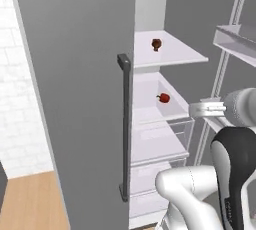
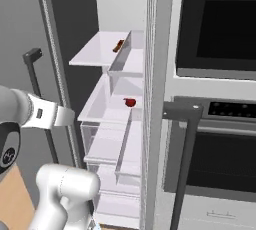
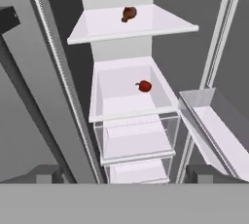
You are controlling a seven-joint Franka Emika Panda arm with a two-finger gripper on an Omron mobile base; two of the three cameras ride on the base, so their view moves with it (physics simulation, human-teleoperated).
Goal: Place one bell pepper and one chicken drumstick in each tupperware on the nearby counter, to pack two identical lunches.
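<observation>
Inside the open fridge, a brown chicken drumstick lies on the upper white shelf. One level below, a red bell pepper sits in a white tray-like shelf. My gripper hovers in front of the fridge, level with the pepper's shelf and well short of it. Its jaws stand open with nothing between them. The tupperware and the counter are out of view.
A closed grey door with a dark bar handle stands left of the opening. The open fridge door with its racks is on the right. Clear drawers sit under the pepper's shelf. An oven stands right of the fridge.
</observation>
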